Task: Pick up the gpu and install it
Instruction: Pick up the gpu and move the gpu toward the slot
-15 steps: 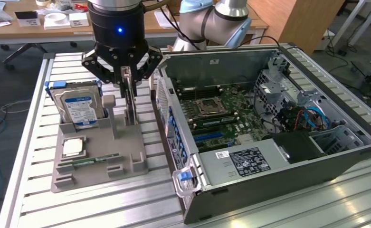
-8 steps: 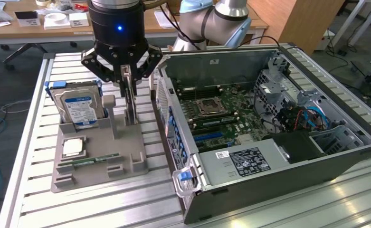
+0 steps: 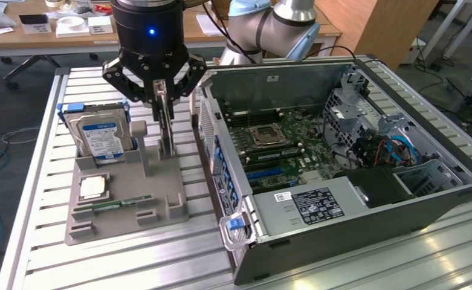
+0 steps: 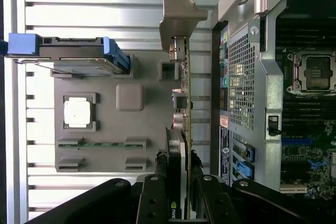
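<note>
Exterior view: the gripper point(image 3: 163, 99) is over a gray holder tray point(image 3: 122, 211). Its fingers are closed partway on the top edge of the gpu point(image 3: 166, 130), which stands upright in the tray between a hard drive point(image 3: 98, 136) and the open computer case point(image 3: 429, 199). Wrist view: the fingers point(image 4: 157, 192) press both faces of the thin gpu point(image 4: 185, 93).

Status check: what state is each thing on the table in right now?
gpu: upright in holder
gripper: shut on gpu
hard drive: upright in holder
CPU: flat in holder
RAM: on its long edge in holder
case: on its side, open
</note>
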Robot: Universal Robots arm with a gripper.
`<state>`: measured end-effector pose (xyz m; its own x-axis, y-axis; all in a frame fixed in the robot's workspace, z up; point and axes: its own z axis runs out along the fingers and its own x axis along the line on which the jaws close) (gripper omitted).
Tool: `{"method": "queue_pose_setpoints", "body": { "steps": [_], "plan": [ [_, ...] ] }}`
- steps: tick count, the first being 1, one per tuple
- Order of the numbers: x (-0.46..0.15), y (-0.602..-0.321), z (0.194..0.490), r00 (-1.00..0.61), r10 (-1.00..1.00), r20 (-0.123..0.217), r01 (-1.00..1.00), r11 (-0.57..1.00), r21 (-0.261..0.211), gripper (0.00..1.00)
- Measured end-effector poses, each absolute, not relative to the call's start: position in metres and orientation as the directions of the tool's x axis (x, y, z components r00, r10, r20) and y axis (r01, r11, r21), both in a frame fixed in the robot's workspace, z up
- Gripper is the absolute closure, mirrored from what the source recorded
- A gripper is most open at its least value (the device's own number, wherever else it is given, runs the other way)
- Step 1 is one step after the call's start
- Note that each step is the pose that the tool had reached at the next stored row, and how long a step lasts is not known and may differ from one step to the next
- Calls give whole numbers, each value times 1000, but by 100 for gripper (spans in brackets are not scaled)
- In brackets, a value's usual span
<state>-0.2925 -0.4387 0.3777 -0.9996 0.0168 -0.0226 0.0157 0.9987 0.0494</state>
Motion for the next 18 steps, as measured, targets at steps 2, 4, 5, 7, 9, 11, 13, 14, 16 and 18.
{"method": "queue_pose_setpoints", "body": {
  "steps": [2, 4, 5, 7, 9, 11, 13, 14, 16, 18],
  "plan": [
    [-292, -439, 379, -1000, 17, -23, 16, 999, 49, 73],
    [-292, -439, 379, -1000, 17, -23, 16, 999, 49, 73],
    [-292, -439, 380, -1000, 17, -23, 16, 999, 49, 73],
    [-292, -439, 380, -1000, 17, -23, 16, 999, 50, 73],
    [-292, -439, 380, -1000, 17, -23, 16, 999, 49, 73],
    [-292, -439, 380, -1000, 17, -23, 16, 999, 49, 73],
    [-292, -439, 380, -1000, 17, -23, 16, 999, 49, 73],
    [-292, -439, 380, -1000, 17, -23, 16, 999, 49, 73],
    [-292, -439, 380, -1000, 17, -23, 16, 999, 49, 73],
    [-292, -439, 381, -1000, 17, -22, 16, 999, 49, 73]
  ]
}}
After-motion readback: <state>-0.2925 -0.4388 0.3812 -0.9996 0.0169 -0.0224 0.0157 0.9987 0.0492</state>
